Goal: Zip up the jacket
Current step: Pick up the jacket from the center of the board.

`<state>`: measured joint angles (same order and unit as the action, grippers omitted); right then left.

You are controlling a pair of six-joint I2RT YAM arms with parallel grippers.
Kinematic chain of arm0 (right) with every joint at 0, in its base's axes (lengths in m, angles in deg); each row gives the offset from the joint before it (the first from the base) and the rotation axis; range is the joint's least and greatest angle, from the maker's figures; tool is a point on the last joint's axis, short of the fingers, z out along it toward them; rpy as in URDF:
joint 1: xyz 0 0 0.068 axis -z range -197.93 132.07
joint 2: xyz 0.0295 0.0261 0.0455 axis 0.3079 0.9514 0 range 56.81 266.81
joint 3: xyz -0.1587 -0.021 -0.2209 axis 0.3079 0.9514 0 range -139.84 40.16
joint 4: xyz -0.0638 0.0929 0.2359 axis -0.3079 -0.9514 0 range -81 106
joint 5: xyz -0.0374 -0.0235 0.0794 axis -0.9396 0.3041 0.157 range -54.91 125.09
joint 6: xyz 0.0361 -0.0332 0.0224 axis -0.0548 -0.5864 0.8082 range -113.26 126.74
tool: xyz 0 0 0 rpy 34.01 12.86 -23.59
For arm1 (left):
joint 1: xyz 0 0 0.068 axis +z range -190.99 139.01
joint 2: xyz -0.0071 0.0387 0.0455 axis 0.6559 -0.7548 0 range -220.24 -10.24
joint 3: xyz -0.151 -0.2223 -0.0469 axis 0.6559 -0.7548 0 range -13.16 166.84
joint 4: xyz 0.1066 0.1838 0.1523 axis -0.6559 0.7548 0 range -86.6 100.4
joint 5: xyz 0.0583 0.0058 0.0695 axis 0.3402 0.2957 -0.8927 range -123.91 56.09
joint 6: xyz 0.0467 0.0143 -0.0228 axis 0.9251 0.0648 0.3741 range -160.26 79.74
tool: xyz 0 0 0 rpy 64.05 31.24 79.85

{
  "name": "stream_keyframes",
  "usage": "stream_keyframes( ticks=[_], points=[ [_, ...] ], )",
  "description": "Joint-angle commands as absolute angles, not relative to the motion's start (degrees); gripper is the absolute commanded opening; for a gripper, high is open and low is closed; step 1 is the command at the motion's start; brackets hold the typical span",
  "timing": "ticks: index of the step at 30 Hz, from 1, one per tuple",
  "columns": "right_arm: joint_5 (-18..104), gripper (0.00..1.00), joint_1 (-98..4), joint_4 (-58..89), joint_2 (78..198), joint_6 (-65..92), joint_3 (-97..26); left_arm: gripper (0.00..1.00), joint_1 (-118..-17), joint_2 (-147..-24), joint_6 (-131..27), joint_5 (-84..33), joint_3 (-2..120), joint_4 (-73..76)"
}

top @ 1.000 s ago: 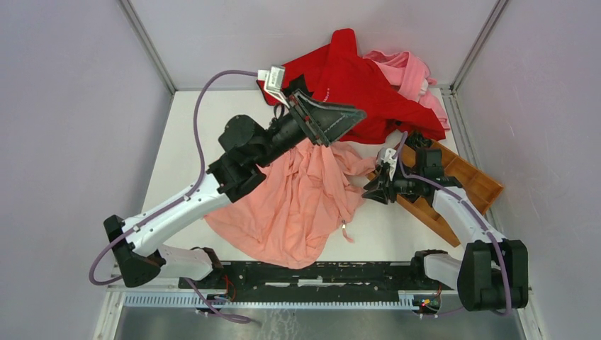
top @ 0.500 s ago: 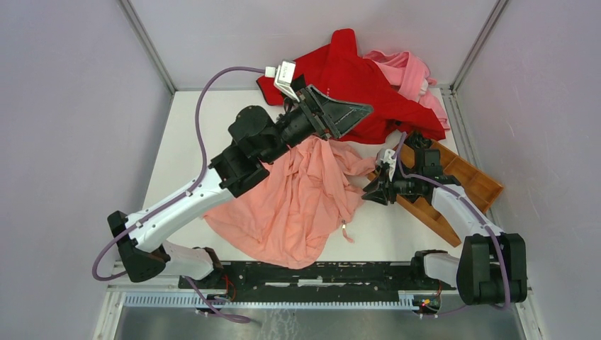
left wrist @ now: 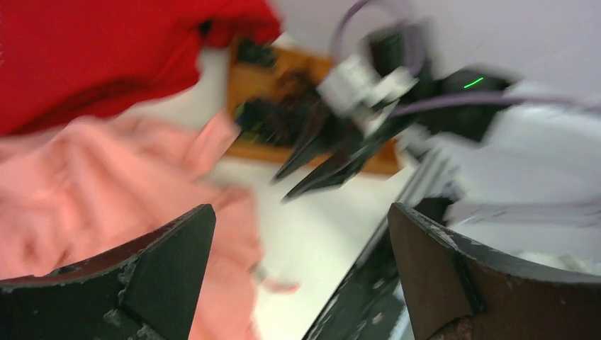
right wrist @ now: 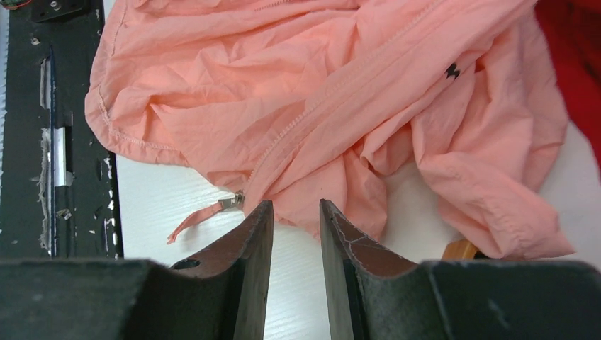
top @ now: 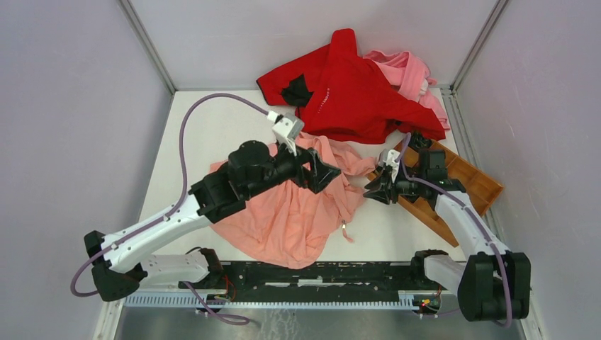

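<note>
The salmon-pink jacket lies crumpled at the table's middle, and its zipper line runs diagonally in the right wrist view. A metal zipper pull with a pink tab lies at the hem on the bare table. My left gripper hovers wide open over the jacket's upper right part and holds nothing. Its view is blurred and shows the jacket on the left. My right gripper stands just right of the jacket. Its jaws are narrowly open, with only table between them.
A bright red garment and a paler pink garment are heaped at the back. A wooden tray lies under my right arm on the right. A black rail runs along the near edge.
My left arm has swung down and toward the near side, from above the red garment to over the jacket, with its gripper still wide open. The right arm has barely moved.
</note>
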<state>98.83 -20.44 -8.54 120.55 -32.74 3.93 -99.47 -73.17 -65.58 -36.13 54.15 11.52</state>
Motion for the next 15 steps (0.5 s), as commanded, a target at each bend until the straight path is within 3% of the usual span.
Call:
stream_keyframes(
  ticks=[1,5,10,15],
  points=[
    [99.10,0.36,-20.24,-6.50,114.83,-33.40,3.16,0.96,-99.01,-69.17,-57.48,-46.61,51.66,33.53],
    [99.52,0.37,-20.24,-4.63,112.43,-32.47,4.00,0.91,-99.07,-65.82,-66.67,-52.07,45.24,37.97],
    [100.65,0.37,-20.18,-4.48,112.44,-32.20,4.30,0.89,-99.09,-64.88,-72.22,-50.56,39.14,36.72],
    [101.70,0.37,-20.23,-4.43,113.05,-31.94,4.39,0.92,-99.09,-61.82,-76.29,-43.55,38.82,18.21]
  ],
)
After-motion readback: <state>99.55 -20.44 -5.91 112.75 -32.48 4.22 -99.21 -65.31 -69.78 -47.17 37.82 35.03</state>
